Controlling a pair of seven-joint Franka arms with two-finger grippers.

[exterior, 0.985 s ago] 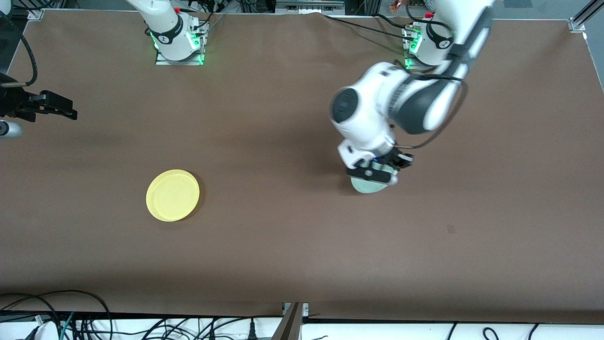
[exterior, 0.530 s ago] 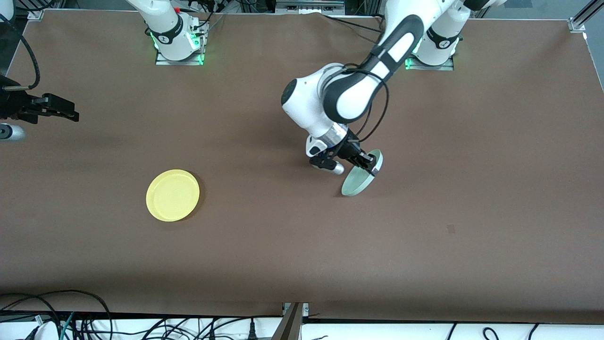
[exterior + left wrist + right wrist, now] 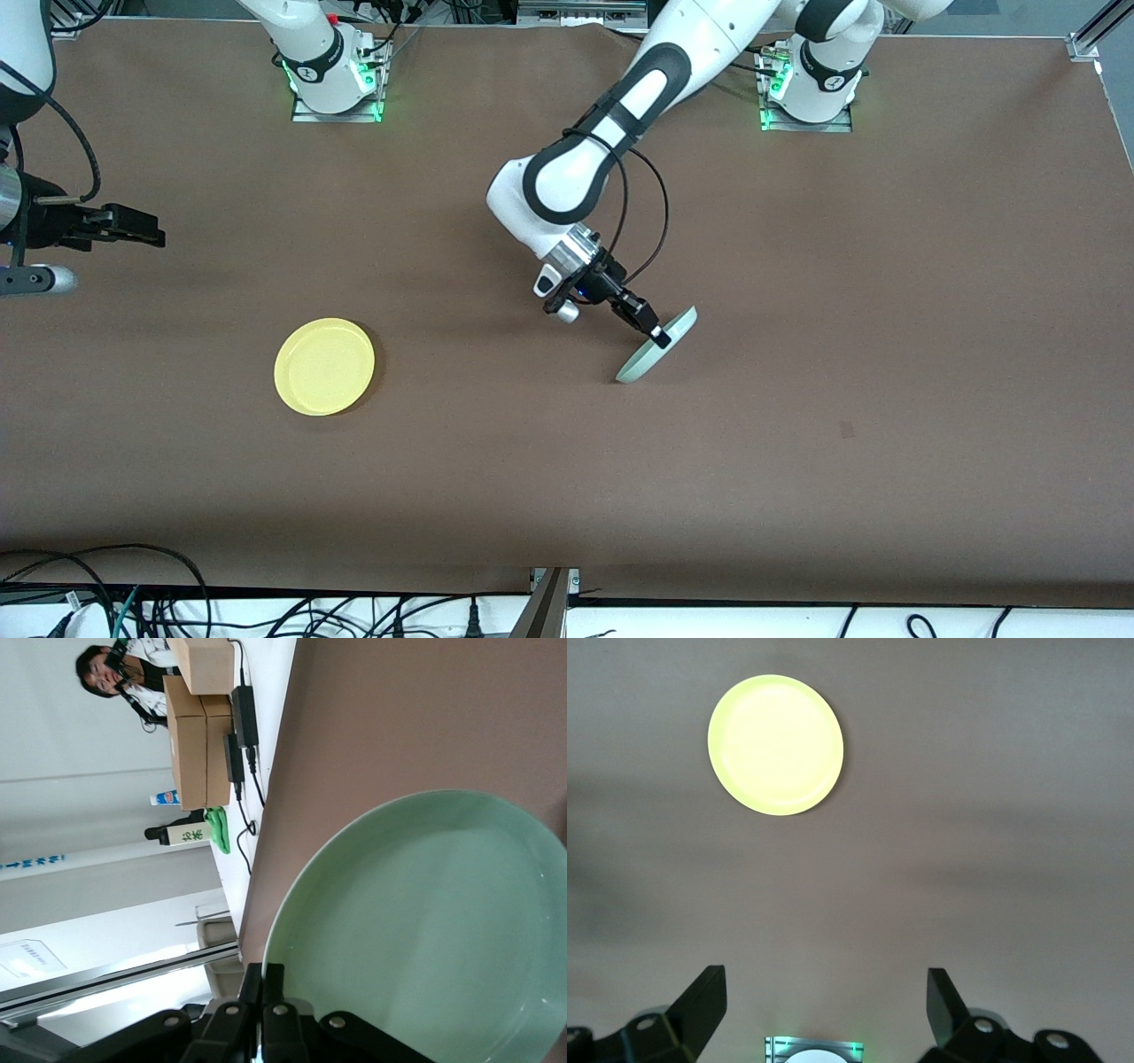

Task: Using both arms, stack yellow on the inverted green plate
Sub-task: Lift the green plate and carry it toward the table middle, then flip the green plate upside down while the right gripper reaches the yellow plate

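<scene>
Table (image 3: 567, 496): brown, flat, carrying both plates; the two arm bases stand along its edge farthest from the front camera

Yellow plate (image 3: 324, 366): lies flat on the table, rim up, toward the right arm's end, well apart from the green plate. In the right wrist view it shows whole (image 3: 775, 744), with bare table all round it

Green plate (image 3: 656, 346): toward the left arm's end of the table, tilted steeply on edge. Its lower rim, the part nearer the front camera, looks to touch the table; its upper rim is raised. In the left wrist view its hollow face (image 3: 425, 930) is turned to the wrist camera, pale mint and smooth

Left end effector (image 3: 656, 332): reaches from the left arm's base down to the green plate's raised rim. Fingers (image 3: 266, 992) are clamped on that rim, one on each face, as the left wrist view shows at the plate's edge

Right end effector (image 3: 133, 229): up in the air over the bare table at the right arm's end, well apart from the yellow plate, holding nothing; the arm is moving farther in over the table. In the right wrist view its own black fingers (image 3: 700, 1005) stand wide apart, with the yellow plate seen between and past them

Cables (image 3: 115, 594): black, in a tangle along the table's edge nearest the front camera
</scene>
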